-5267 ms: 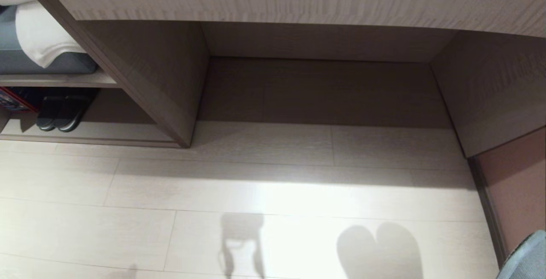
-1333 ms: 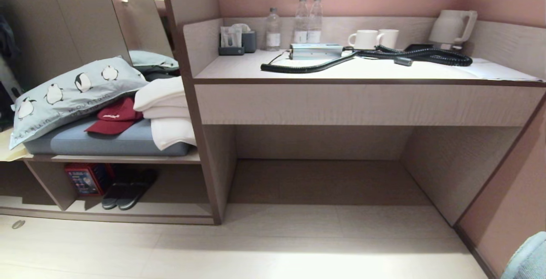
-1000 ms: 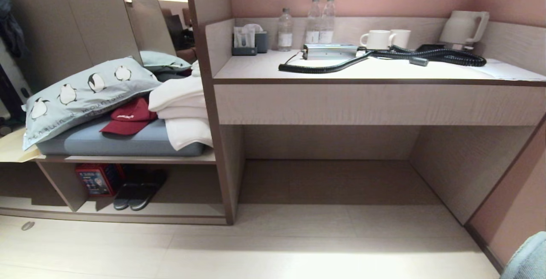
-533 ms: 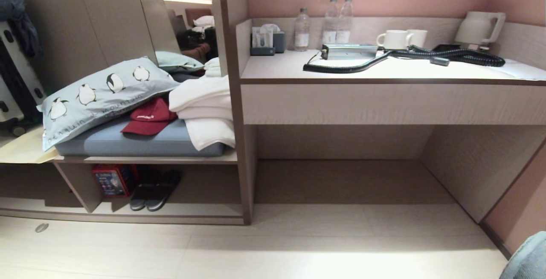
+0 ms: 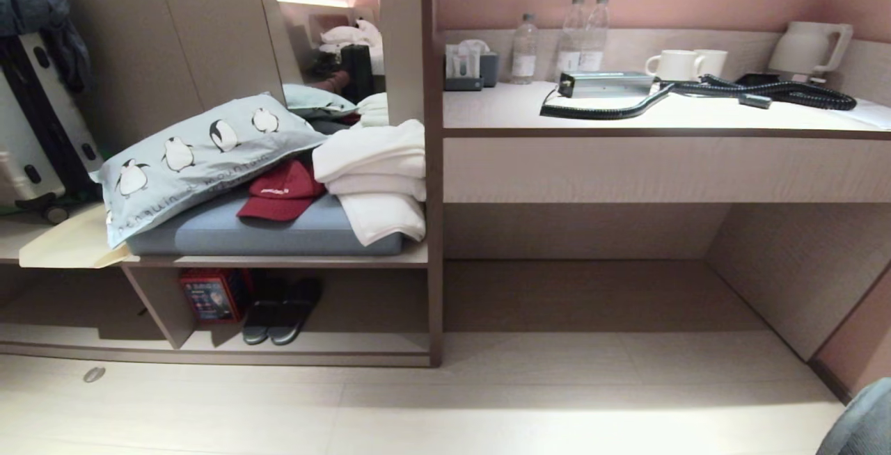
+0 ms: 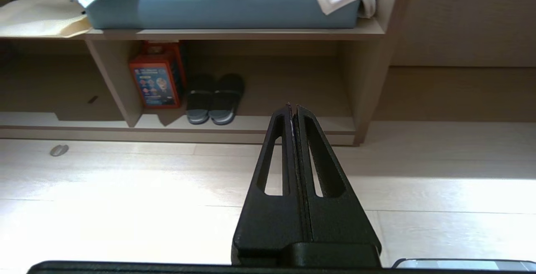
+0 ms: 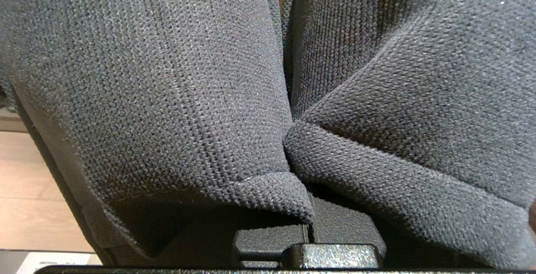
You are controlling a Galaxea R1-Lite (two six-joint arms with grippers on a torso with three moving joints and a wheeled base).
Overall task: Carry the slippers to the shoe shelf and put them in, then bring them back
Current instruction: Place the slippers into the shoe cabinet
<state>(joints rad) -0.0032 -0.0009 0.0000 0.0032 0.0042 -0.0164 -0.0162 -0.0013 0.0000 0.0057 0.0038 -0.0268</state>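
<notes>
The grey-blue fabric slippers (image 7: 176,81) fill the right wrist view, both pinched together at their edges in my right gripper (image 7: 307,232), which is shut on them. One slipper (image 5: 863,420) shows at the head view's lower right corner. The shoe shelf (image 5: 348,347) is the low cubby under the cushioned bench, left of the desk; the left wrist view shows the shoe shelf (image 6: 268,124) straight ahead across the floor. My left gripper (image 6: 292,107) is shut and empty, hanging over the floor short of the shelf.
A blacker pair of slippers (image 5: 282,312) and a red box (image 5: 209,295) sit in the shelf's left part. Above lie a blue cushion (image 5: 278,232), penguin pillow, red cap and white towels. The desk (image 5: 626,128) holds bottles, mugs, a kettle and a hose. A suitcase (image 5: 35,135) stands far left.
The whole head view has swung left: shelf and bench slid toward the middle, desk toward the right. Earlier the view rose from the floor. The slippers stay held.
</notes>
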